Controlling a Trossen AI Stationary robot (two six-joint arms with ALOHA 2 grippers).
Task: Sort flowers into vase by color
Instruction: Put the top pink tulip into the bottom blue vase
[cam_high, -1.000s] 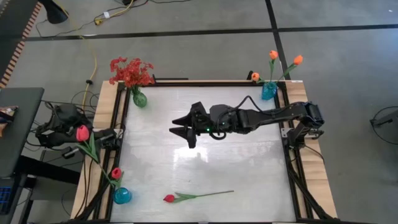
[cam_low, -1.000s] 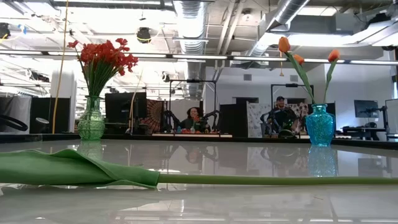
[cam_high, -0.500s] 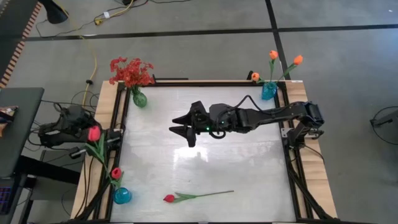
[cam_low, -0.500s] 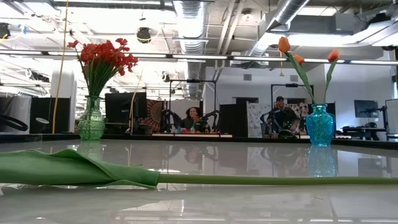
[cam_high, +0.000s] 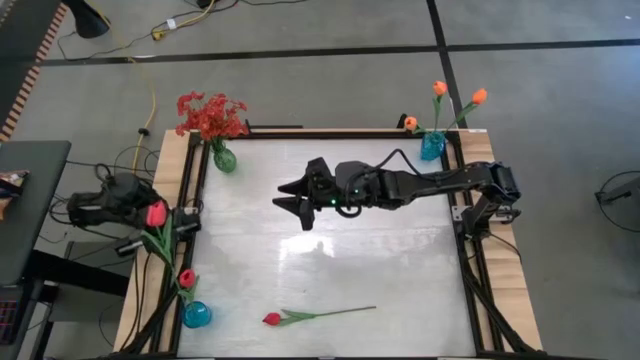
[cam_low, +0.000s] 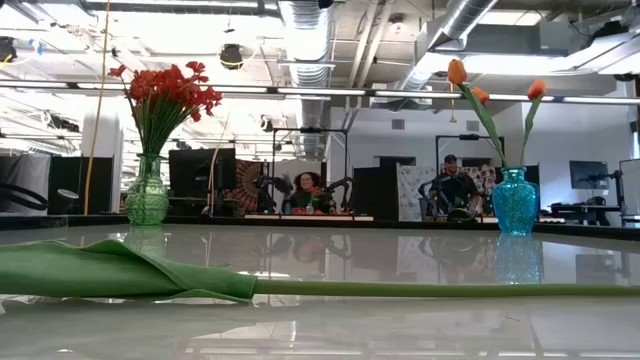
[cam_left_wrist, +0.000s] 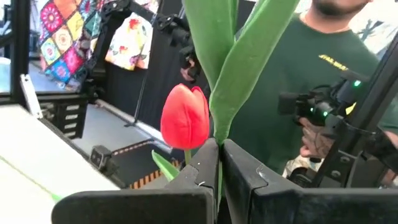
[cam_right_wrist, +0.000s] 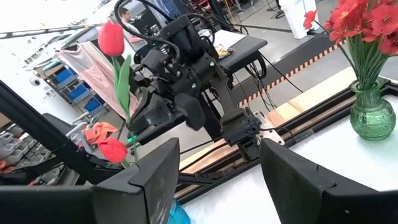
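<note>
My left gripper (cam_left_wrist: 219, 163) clamps a pinkish-red tulip (cam_high: 155, 214) by its stem above the blue vase (cam_high: 196, 314), aligning it; my right gripper (cam_high: 292, 198) waits partly open mid-table.

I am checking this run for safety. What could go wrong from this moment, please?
1. The left hand grips the pinkish-red tulip by its thin stem, beyond the table edge; if the stem slips, the flower may fall outside the table.
2. The blue vase stands at the table corner and already holds one tulip; pushing in a second stem could tip it.
3. The right hand hangs open over the table centre, so the arms could cross paths.
</note>
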